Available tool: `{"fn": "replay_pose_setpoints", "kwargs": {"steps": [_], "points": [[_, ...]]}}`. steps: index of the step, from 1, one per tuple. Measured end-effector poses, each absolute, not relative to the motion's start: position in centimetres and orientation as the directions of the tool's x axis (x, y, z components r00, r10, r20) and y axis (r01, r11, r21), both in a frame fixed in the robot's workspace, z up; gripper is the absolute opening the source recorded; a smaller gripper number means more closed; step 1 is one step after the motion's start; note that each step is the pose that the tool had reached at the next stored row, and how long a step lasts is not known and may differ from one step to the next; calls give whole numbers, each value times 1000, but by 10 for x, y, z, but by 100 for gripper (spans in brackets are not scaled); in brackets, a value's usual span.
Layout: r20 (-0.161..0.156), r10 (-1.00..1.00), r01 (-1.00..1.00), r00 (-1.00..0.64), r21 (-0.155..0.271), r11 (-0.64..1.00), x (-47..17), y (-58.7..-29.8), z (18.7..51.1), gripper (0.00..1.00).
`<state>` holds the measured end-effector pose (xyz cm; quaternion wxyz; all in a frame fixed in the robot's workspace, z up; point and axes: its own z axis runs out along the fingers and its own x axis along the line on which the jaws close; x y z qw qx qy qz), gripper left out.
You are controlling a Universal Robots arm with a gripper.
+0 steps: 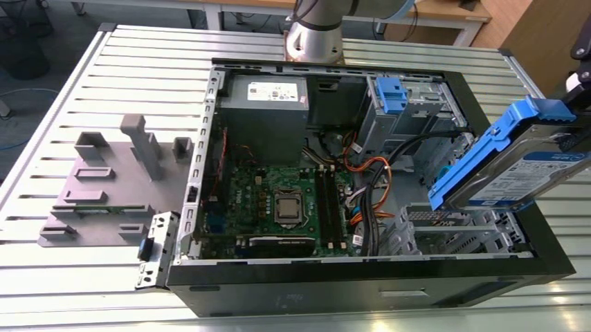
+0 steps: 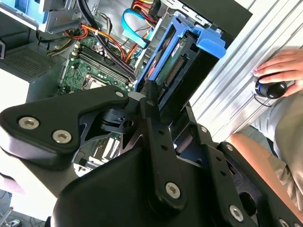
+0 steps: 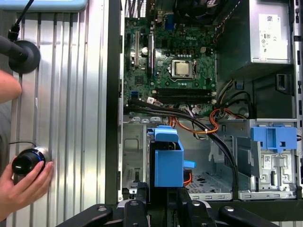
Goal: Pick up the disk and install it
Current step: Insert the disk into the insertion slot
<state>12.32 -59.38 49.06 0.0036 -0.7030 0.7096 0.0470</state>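
Case (image 1: 369, 287): open on top. Drive cage (image 1: 452, 228): free bay beneath held disk (image 1: 517, 162). Obstacles: cables (image 1: 374, 181) crossing between board (image 1: 277, 200) and cage; blue bracket (image 1: 392, 95) in its own bay; stand (image 1: 111, 180) on table (image 1: 138, 83), exterior view's left; hand (image 3: 28, 187) beside case

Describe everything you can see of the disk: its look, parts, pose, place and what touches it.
The disk is a flat rectangular silver-grey drive with a white-and-blue label on its face. It is clipped in a blue plastic carrier frame with a tab at its upper end. It hangs tilted, on edge, above the drive-bay side of the open computer case, at the exterior view's right, and looks clear of it. The gripper is clamped on it. The second wrist view shows its connector pins.
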Motion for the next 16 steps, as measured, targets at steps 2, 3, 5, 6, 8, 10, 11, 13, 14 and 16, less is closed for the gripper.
{"fn": "replay_pose_setpoints", "kwargs": {"steps": [2,3,5,6,8,10,11,13,14,16], "points": [[-72,-997,-998,-12,62,7,121,-594,489,35],[-72,-997,-998,-12,62,7,121,-594,488,35],[-72,-997,-998,-11,62,7,121,-594,488,35],[-71,-997,-998,-11,62,7,121,-594,488,35],[-71,-997,-998,-12,62,7,121,-594,488,35],[-71,-997,-998,-12,62,7,121,-594,485,35],[-72,-997,-998,-12,62,7,121,-594,483,35],[-72,-997,-998,-12,62,7,121,-594,479,35],[-71,-997,-998,-12,62,7,121,-594,477,35],[-71,-997,-998,-12,62,7,121,-594,475,35]]}}
